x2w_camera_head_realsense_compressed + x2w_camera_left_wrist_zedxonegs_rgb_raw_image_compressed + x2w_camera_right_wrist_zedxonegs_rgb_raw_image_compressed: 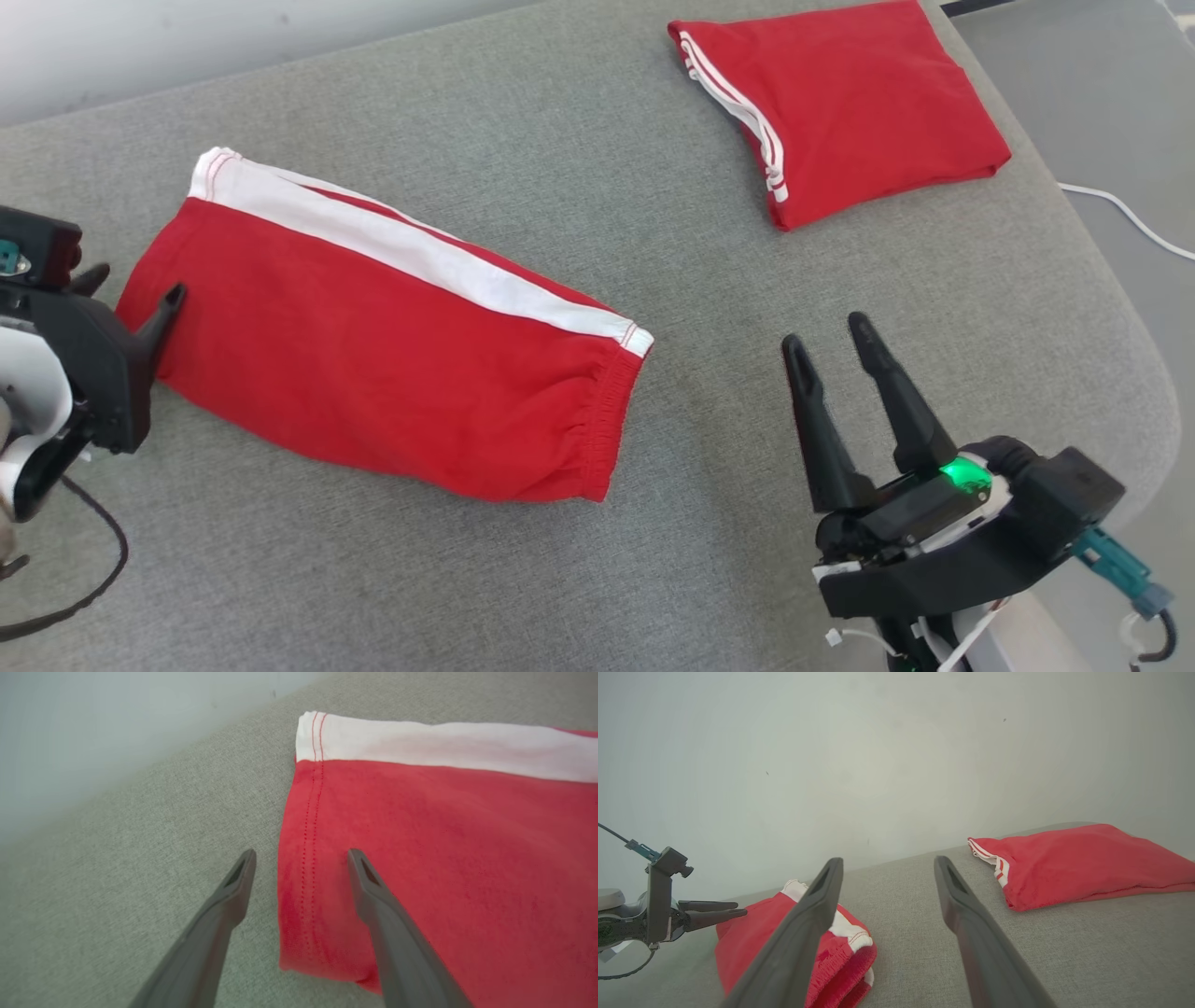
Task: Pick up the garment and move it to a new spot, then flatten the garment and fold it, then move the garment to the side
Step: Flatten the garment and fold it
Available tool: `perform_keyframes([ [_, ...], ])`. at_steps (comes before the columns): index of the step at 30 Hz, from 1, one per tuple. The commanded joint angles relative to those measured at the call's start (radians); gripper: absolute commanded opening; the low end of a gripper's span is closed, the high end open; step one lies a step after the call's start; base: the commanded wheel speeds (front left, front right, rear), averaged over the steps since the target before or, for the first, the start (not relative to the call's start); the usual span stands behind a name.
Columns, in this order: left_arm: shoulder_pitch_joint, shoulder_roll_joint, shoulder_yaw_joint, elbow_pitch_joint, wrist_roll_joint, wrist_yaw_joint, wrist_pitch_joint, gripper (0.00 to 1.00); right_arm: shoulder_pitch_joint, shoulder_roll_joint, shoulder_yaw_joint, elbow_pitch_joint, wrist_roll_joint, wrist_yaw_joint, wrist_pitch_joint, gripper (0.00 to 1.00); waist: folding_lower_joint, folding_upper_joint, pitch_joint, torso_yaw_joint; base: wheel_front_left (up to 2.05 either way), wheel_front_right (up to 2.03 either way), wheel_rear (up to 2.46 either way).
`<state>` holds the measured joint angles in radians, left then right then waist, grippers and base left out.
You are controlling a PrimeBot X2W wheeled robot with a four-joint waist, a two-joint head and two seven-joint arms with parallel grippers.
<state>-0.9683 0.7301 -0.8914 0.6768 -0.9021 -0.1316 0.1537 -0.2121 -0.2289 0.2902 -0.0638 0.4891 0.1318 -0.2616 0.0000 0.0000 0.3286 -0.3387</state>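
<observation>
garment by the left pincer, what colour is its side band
White band on the red garment; left wrist view.

We find a broad bare band of the grey counter (579,168) between the red garment (373,373) on the left and the second folded red piece (840,103) at the far right corner. The right claw (826,331), fingers spread, sits over that open stretch and touches nothing. At the garment's left hem the left claw (137,283) stands in the way, spread with one finger over cloth and one over counter, and the pale wall (878,765) closes the far side.
</observation>
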Motion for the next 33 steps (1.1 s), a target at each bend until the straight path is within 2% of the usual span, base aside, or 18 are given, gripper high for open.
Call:
perform_keyframes([
  [1,0.01,0.006,-0.002,-0.005,-0.002,0.002,0.002,1.0,0.012,0.005,0.002,0.003,-0.008,-0.002,-0.004,1.0,0.0,0.0,0.002,-0.004,0.0,0.0,0.0],
  [7,0.003,0.025,-0.02,0.022,-0.013,0.006,0.079,1.0,0.013,0.013,0.03,0.039,-0.069,-0.002,-0.004,1.0,0.0,0.0,0.01,-0.017,0.0,0.0,0.0],
  [16,0.041,-0.016,0.004,0.041,-0.133,0.007,0.202,0.99,0.025,0.055,0.057,0.103,-0.12,-0.002,-0.004,1.0,0.0,0.0,0.011,-0.02,0.0,0.0,0.0],
  [17,0.044,-0.02,0.002,0.028,-0.141,0.007,0.221,0.3,0.027,0.056,0.059,0.113,-0.125,-0.002,-0.004,1.0,0.0,0.0,0.008,-0.014,0.0,0.0,0.0],
  [18,0.044,-0.02,0.001,0.021,-0.141,0.007,0.224,0.0,0.028,0.058,0.06,0.115,-0.126,-0.002,-0.004,1.0,0.0,0.0,0.006,-0.012,0.0,0.0,0.0],
  [23,0.055,-0.024,0.008,-0.026,-0.144,0.014,0.187,0.0,0.031,0.049,0.058,0.126,-0.129,-0.002,-0.004,1.0,0.0,0.0,-0.017,0.011,0.0,0.0,0.0],
  [28,0.093,-0.027,0.021,-0.076,-0.122,0.035,0.079,0.0,0.039,0.034,0.045,0.132,-0.132,-0.002,-0.004,1.0,0.0,0.0,-0.058,0.046,0.0,0.0,0.0],
  [33,0.165,-0.03,0.042,-0.151,-0.105,0.107,-0.048,0.0,0.065,0.026,0.019,0.139,-0.14,-0.002,-0.004,1.0,0.0,0.0,-0.1,0.095,0.0,0.0,0.0],
])
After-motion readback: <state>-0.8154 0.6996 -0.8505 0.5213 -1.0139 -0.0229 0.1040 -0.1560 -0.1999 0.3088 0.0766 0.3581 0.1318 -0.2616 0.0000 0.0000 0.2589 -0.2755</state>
